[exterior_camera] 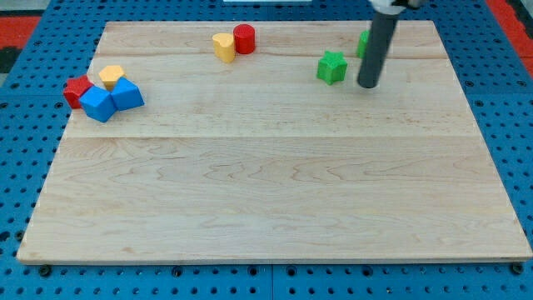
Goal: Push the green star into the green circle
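The green star [331,67] lies on the wooden board near the view's top, right of centre. The green circle [363,43] is mostly hidden behind the dark rod, up and to the right of the star; only a green sliver shows. My tip [367,85] rests on the board just right of the star and slightly lower, with a small gap between them.
A yellow heart block [223,47] and a red cylinder [244,38] touch near the top centre. At the view's left, a red block [77,90], a yellow block [111,77] and two blue blocks [98,103] [127,93] are clustered. The board's right edge [491,142] borders blue pegboard.
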Robot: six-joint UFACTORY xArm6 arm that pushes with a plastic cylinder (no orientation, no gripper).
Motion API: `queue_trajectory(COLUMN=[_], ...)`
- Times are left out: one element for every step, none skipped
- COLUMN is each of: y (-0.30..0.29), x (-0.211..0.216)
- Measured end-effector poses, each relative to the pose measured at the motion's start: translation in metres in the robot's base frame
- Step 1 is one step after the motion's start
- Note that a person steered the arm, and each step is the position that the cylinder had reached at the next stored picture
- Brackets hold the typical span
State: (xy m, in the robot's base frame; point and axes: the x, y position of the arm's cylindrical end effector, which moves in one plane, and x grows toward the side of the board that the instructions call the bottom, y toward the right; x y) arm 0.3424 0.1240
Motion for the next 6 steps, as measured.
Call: queue_trajectory(y=[-0.072, -0.055, -0.012, -0.002, -0.002, -0.022], x=[-0.017, -0.037, -0.043, -0.048, -0.054, -0.054])
